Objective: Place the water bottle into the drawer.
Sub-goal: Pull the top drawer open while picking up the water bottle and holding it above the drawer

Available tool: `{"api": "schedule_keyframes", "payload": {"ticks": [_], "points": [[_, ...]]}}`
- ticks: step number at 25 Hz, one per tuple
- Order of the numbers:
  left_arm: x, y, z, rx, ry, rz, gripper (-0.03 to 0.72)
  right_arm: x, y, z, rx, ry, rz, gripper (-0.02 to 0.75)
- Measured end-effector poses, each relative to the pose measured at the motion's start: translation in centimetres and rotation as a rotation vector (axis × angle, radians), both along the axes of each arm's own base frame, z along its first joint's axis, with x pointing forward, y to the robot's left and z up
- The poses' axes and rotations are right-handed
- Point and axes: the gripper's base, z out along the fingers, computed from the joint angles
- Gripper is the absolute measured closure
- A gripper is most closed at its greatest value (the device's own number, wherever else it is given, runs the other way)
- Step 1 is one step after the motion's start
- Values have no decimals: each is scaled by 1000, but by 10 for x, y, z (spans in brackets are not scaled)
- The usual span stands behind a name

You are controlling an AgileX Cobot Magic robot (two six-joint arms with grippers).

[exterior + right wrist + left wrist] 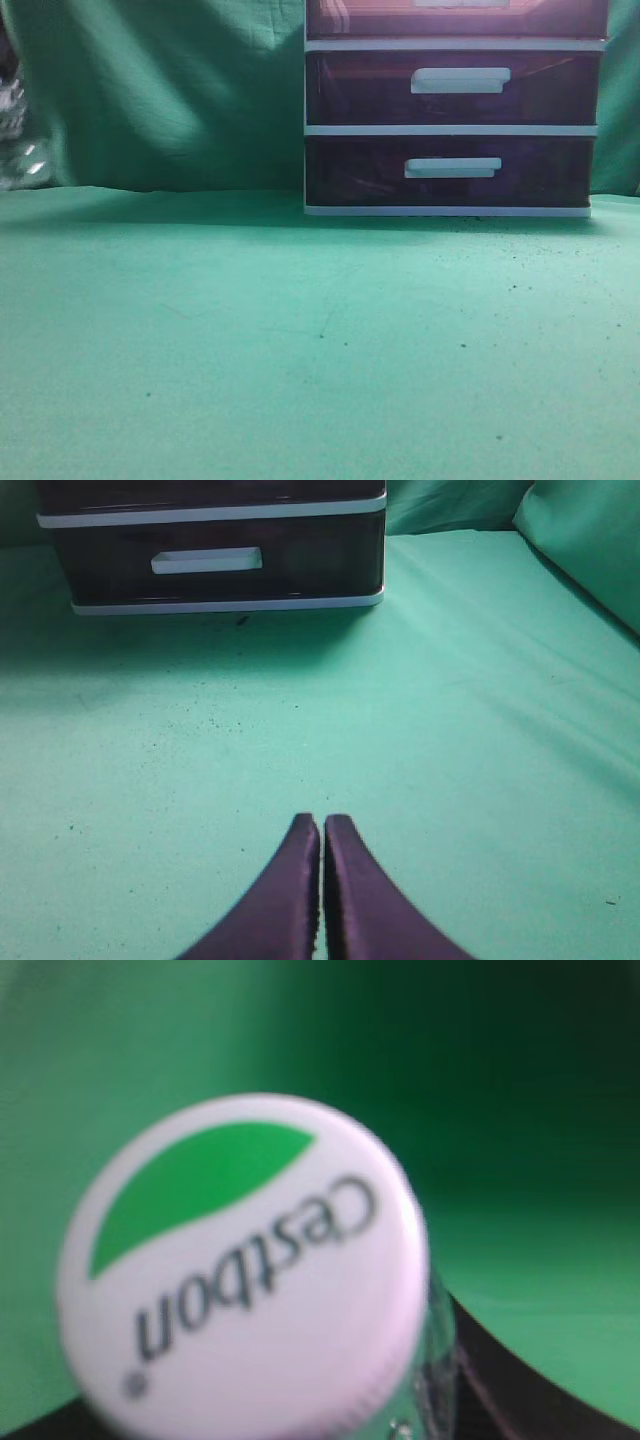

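Bottle cap (245, 1270) fills left wrist view; exterior shows drawer (456, 18).

Cabinet (452, 110) at the table's (300, 340) far right.
My right gripper (321, 825) hovers before it; bottle (14, 120) at far left; drawer (456, 17) topmost.

You see a green cloth (250, 340) covering the table and rising as a wrinkled backdrop (170, 90), brightly lit.
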Motion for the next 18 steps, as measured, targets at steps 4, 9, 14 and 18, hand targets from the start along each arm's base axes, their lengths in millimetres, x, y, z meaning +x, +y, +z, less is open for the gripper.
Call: {"api": "schedule_keyframes", "payload": {"ticks": [4,9,14,18], "points": [[-23,-6,40,-73,-137,-110,345,0,0,0,-4,-5,-1,738],[-64,-5,93,-127,-345,-208,345,5,-2,23,59,-264,-29,738],[-100,-8,122,-178,-475,-329,345,1,-5,57,151,-550,-56,738],[-109,-12,127,-191,-496,-392,370,4,-3,95,77,-490,-37,738]]}}
